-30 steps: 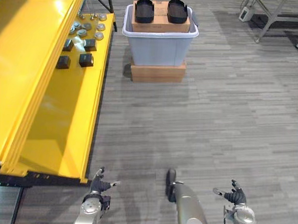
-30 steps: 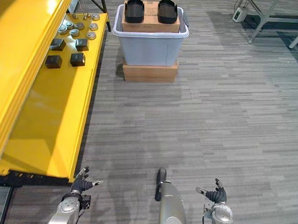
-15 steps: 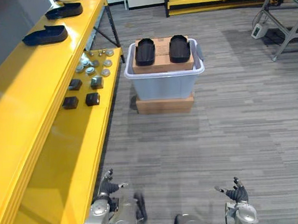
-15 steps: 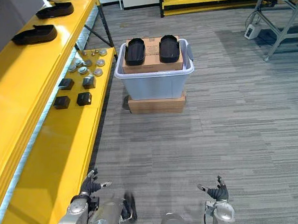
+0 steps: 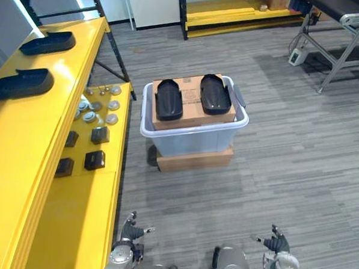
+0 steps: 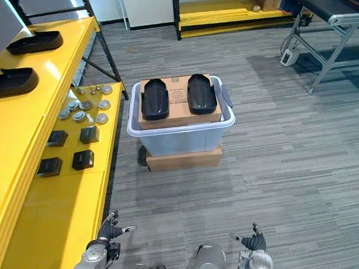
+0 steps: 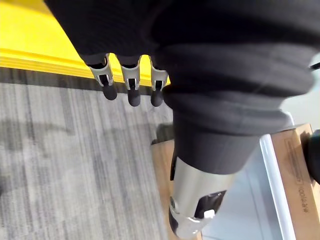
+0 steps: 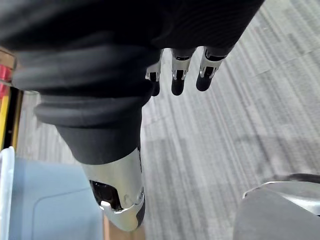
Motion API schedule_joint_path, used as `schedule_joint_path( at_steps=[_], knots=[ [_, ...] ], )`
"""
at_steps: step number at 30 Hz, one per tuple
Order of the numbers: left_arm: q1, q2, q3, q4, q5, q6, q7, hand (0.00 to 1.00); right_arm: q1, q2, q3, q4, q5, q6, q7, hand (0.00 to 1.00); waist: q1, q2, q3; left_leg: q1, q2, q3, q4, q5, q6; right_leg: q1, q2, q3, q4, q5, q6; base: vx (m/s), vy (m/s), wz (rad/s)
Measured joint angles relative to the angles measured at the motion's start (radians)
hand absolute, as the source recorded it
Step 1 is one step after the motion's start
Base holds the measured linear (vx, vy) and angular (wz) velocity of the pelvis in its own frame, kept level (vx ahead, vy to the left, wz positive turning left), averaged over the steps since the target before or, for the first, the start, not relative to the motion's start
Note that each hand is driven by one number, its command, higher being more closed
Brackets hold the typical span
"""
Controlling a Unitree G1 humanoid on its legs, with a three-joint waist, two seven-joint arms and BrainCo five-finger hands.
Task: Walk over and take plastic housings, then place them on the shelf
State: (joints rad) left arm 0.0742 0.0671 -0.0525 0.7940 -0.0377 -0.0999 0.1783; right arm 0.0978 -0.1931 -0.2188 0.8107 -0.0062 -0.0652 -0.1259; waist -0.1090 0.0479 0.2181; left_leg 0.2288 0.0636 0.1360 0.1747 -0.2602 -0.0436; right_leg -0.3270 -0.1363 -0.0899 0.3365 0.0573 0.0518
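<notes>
Open grey floor [image 5: 273, 175] ahead and to the right; a long yellow shelf [image 5: 78, 225] walls the left side; a pale bin [image 5: 194, 142] on a cardboard box [image 5: 193, 160] stands ahead, near the shelf.

The housings [image 5: 168, 99] look like matt black plastic, lying on a plain brown cardboard box [image 5: 192, 105] inside a smooth, pale grey plastic bin [image 5: 194, 141]. On the left, the shelf [image 5: 72, 225] is glossy yellow and smooth, carrying dull silvery metal discs [image 6: 101, 118]. The floor [image 5: 286, 164] is matt grey, finely streaked.
</notes>
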Motion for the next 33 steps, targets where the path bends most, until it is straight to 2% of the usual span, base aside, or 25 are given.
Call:
schedule_joint_path(
  at_steps=[1, 3, 4, 5, 6, 7, 8, 9, 12, 14, 15, 16, 17, 19, 22, 27, 29, 30, 31, 33],
  knots=[
    [-0.006, -0.018, 0.000, 0.021, 0.001, 0.001, -0.002, 0.00, -0.017, -0.012, 0.000, 0.001, -0.002, 0.004, 0.000, 0.00, 0.006, 0.013, -0.001, -0.003, 0.012, 0.000, 0.016, 0.011, -0.014, -0.035, 0.013, 0.011, 0.087, -0.069, -0.027, 0.50, -0.244, 0.03],
    [-0.008, -0.029, -0.006, 0.040, 0.001, 0.002, -0.003, 0.00, -0.023, -0.013, -0.009, -0.003, -0.004, 0.005, 0.001, 0.00, -0.003, 0.011, 0.001, -0.018, 0.014, -0.019, 0.113, 0.035, -0.053, -0.056, -0.007, 0.009, 0.222, -0.163, -0.053, 0.45, -0.272, 0.15],
    [-0.004, -0.034, -0.007, 0.042, 0.001, 0.001, -0.003, 0.00, -0.015, -0.012, -0.010, -0.002, -0.003, 0.007, 0.005, 0.00, -0.022, 0.011, 0.005, -0.053, 0.034, -0.046, 0.252, 0.059, -0.093, -0.015, -0.018, -0.018, 0.255, -0.223, -0.060, 0.43, -0.277, 0.46],
    [-0.005, -0.036, -0.006, 0.042, 0.001, 0.001, -0.003, 0.00, -0.010, -0.012, -0.009, -0.002, -0.003, 0.007, 0.008, 0.00, -0.027, 0.013, 0.008, -0.084, 0.048, -0.057, 0.346, 0.086, -0.126, 0.018, -0.016, -0.037, 0.254, -0.243, -0.067, 0.42, -0.264, 0.52],
    [-0.008, -0.038, -0.004, 0.040, 0.001, 0.000, -0.003, 0.00, -0.004, -0.012, -0.006, -0.002, -0.003, 0.008, 0.015, 0.00, -0.026, 0.019, 0.012, -0.136, 0.081, -0.057, 0.502, 0.154, -0.156, 0.072, -0.012, -0.059, 0.241, -0.266, -0.082, 0.43, -0.271, 0.28],
    [-0.007, -0.039, -0.002, 0.039, 0.001, -0.002, -0.003, 0.00, 0.004, -0.012, 0.003, -0.001, 0.000, 0.008, 0.016, 0.00, -0.013, 0.025, 0.013, -0.229, 0.139, -0.028, 0.739, 0.145, -0.132, 0.156, 0.014, -0.077, 0.193, -0.280, -0.097, 0.40, -0.256, 0.10],
    [-0.006, -0.040, 0.004, 0.039, 0.001, -0.003, -0.003, 0.00, 0.000, -0.009, 0.003, 0.000, 0.002, 0.007, 0.016, 0.00, -0.011, 0.025, 0.013, -0.258, 0.153, -0.012, 0.791, 0.127, -0.111, 0.187, 0.022, -0.079, 0.166, -0.280, -0.098, 0.29, -0.188, -0.08],
    [-0.003, -0.041, 0.010, 0.040, 0.001, -0.002, -0.003, 0.00, -0.003, -0.007, 0.000, -0.001, 0.008, 0.004, 0.016, 0.00, -0.010, 0.022, 0.013, -0.296, 0.163, 0.017, 0.808, 0.102, -0.070, 0.249, 0.031, -0.086, 0.105, -0.274, -0.098, 0.27, -0.111, -0.06],
    [0.009, -0.056, 0.025, 0.037, 0.000, -0.002, -0.003, 0.00, -0.001, -0.003, -0.023, 0.000, 0.018, 0.003, 0.014, 0.00, -0.005, 0.018, 0.015, -0.324, 0.138, 0.064, 0.588, 0.070, -0.059, 0.337, 0.030, -0.083, 0.022, -0.268, -0.094, 0.24, -0.045, -0.12],
    [0.014, -0.058, 0.025, 0.034, 0.000, 0.000, -0.003, 0.00, 0.008, 0.002, -0.061, 0.001, 0.026, 0.003, 0.012, 0.00, 0.010, 0.019, 0.015, -0.319, 0.077, 0.034, 0.288, 0.080, -0.065, 0.374, 0.030, -0.061, -0.006, -0.269, -0.085, 0.31, 0.072, -0.29],
    [0.014, -0.058, 0.025, 0.031, 0.000, 0.000, -0.003, 0.00, 0.014, 0.000, -0.066, 0.001, 0.027, 0.003, 0.012, 0.00, 0.010, 0.021, 0.013, -0.316, 0.062, 0.018, 0.205, 0.111, -0.071, 0.379, 0.033, -0.060, -0.011, -0.273, -0.076, 0.29, 0.100, -0.12],
    [0.016, -0.062, 0.024, 0.030, 0.000, 0.000, -0.003, 0.00, 0.025, -0.003, -0.081, -0.001, 0.031, 0.003, 0.012, 0.00, 0.011, 0.044, 0.012, -0.312, 0.055, -0.008, 0.086, 0.283, -0.061, 0.387, 0.057, -0.056, -0.012, -0.286, -0.052, 0.25, 0.111, 0.02],
    [0.010, -0.053, 0.024, 0.033, 0.000, 0.002, -0.003, 0.00, 0.026, 0.011, -0.087, 0.009, 0.034, 0.006, 0.011, 0.00, 0.009, 0.045, 0.016, -0.282, 0.052, 0.001, 0.063, 0.241, -0.023, 0.404, 0.062, -0.050, -0.011, -0.300, -0.035, 0.29, 0.134, 0.06],
    [0.007, -0.047, 0.024, 0.031, 0.000, 0.002, -0.003, 0.00, 0.036, 0.023, -0.086, 0.008, 0.034, 0.006, 0.012, 0.00, 0.012, 0.014, 0.013, -0.254, 0.024, 0.004, 0.002, 0.247, -0.016, 0.403, 0.037, -0.039, -0.020, -0.305, -0.027, 0.18, 0.094, 0.05],
    [0.018, -0.038, 0.024, 0.032, 0.001, 0.003, -0.004, 0.00, 0.036, 0.026, -0.089, 0.006, 0.035, 0.004, 0.011, 0.00, 0.013, 0.002, 0.010, -0.209, -0.009, 0.013, -0.092, 0.277, 0.001, 0.414, 0.012, -0.028, -0.049, -0.303, -0.012, 0.10, 0.059, 0.02],
    [0.032, 0.000, 0.024, 0.032, 0.001, 0.003, -0.003, 0.00, 0.027, 0.031, -0.103, -0.006, 0.037, 0.003, -0.005, 0.00, 0.013, 0.012, -0.002, -0.166, -0.015, 0.019, -0.216, 0.327, 0.000, 0.409, 0.019, -0.019, -0.081, -0.295, 0.000, 0.02, 0.007, -0.05],
    [0.035, 0.002, 0.024, 0.032, 0.001, 0.004, -0.004, 0.00, 0.027, 0.031, -0.120, -0.013, 0.037, 0.003, -0.006, 0.00, 0.013, 0.001, -0.009, -0.151, -0.016, 0.017, -0.265, 0.345, -0.006, 0.402, 0.027, -0.017, -0.087, -0.294, 0.001, 0.00, -0.018, -0.06],
    [0.041, 0.005, 0.024, 0.032, 0.001, 0.003, -0.004, 0.00, 0.027, 0.030, -0.127, -0.022, 0.038, 0.004, -0.007, 0.00, 0.013, 0.008, -0.024, -0.155, -0.013, 0.018, -0.270, 0.348, -0.007, 0.396, 0.031, -0.015, -0.094, -0.290, -0.002, 0.01, -0.011, -0.07],
    [0.044, 0.007, 0.024, 0.032, 0.001, 0.004, -0.004, 0.00, 0.033, 0.028, -0.130, -0.065, 0.038, 0.004, -0.010, 0.00, 0.012, -0.008, -0.025, -0.162, -0.012, 0.019, -0.270, 0.348, -0.007, 0.389, 0.033, -0.013, -0.097, -0.289, -0.001, 0.01, -0.013, -0.06],
    [0.043, 0.010, 0.023, 0.031, 0.001, 0.003, -0.004, 0.00, 0.048, 0.027, -0.143, -0.150, 0.041, 0.006, -0.016, 0.00, 0.012, -0.002, -0.034, -0.169, -0.012, 0.022, -0.271, 0.347, -0.007, 0.381, 0.033, -0.008, -0.098, -0.288, 0.000, 0.01, 0.000, -0.10]
  ],
)
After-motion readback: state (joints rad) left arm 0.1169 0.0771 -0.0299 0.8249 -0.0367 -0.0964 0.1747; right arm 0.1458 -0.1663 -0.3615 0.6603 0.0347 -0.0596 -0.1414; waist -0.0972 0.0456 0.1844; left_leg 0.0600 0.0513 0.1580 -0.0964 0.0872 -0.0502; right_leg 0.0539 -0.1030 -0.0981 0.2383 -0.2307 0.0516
